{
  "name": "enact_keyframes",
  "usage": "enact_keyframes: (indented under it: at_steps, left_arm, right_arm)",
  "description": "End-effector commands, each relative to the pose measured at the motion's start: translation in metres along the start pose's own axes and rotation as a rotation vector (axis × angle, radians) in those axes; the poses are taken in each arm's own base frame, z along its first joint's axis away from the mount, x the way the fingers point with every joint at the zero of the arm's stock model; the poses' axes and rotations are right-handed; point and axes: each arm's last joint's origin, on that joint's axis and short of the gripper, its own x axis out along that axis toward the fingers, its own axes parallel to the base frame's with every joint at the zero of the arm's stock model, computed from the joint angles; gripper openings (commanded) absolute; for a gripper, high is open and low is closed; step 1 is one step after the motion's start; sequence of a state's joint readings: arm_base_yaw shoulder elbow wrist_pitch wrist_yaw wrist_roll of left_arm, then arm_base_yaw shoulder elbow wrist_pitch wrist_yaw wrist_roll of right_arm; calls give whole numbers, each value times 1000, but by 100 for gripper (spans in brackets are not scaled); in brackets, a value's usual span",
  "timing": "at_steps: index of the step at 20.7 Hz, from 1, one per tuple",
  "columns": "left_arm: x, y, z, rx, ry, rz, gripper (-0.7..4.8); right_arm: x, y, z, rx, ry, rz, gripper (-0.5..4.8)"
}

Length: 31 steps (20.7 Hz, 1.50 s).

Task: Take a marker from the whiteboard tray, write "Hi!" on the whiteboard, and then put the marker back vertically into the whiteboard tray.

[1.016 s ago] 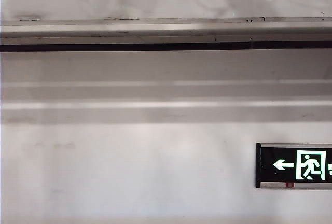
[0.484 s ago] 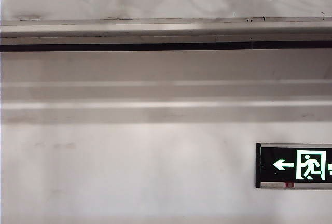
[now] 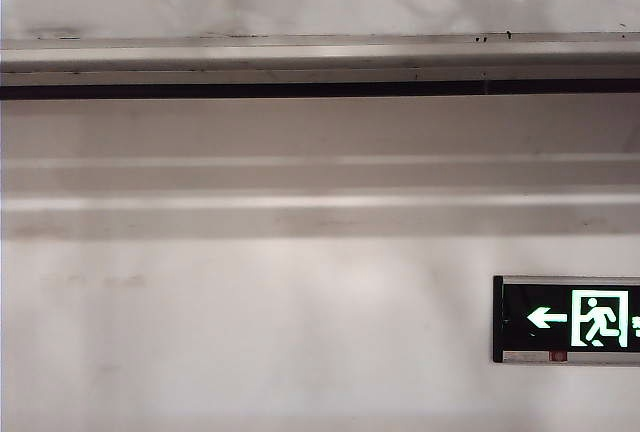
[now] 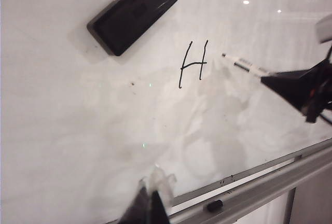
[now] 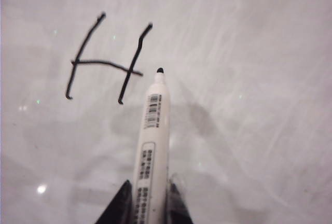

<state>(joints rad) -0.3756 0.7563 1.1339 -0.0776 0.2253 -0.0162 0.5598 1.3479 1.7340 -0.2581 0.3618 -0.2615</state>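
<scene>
Right gripper (image 5: 148,203) clamped on the marker (image 5: 151,146), tip just beside the "H" (image 5: 104,58) on the whiteboard (image 5: 249,79) | left gripper (image 4: 150,208) pinched shut, empty, near the whiteboard tray (image 4: 270,182) | risk: tip strays into the H, smearing it; hard push skids the pen in the grip.

1. The whiteboard (image 4: 78,130) is the main carrying surface: a glossy white panel with faint grey smudges and bright light reflections.
2. A black rectangular eraser (image 4: 133,12) sits flat against the whiteboard face, tilted, apart from the writing.
3. A hand-drawn black letter "H" (image 4: 193,64) is on the panel, between the eraser and the far edge of the view.
4. The whiteboard tray (image 4: 270,182) runs along the lower edge of the whiteboard as a narrow silver-grey metal ledge.
5. A small black cap-like object (image 4: 215,205) lies on the tray; its identity cannot be confirmed.
</scene>
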Motion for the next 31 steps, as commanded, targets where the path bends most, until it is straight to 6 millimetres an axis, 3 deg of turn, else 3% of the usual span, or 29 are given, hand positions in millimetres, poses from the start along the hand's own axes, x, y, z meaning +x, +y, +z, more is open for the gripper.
enact_keyframes:
  at_steps: [1, 15, 23, 31]
  left_arm:
    - [-1, -1, 3, 5, -21, -9, -6]
    - [-1, -1, 3, 5, -21, -9, -6]
    - [-1, -1, 3, 5, -21, -9, -6]
    - [-1, -1, 4, 6, -23, -9, -6]
  right_arm:
    - [2, -1, 4, 17, -45, -15, -4]
    - [16, 0, -6, 2, -8, -32, -5]
    - [16, 4, -21, -46, 139, 6, -5]
    - [-4, -10, 9, 21, -80, -11, -5]
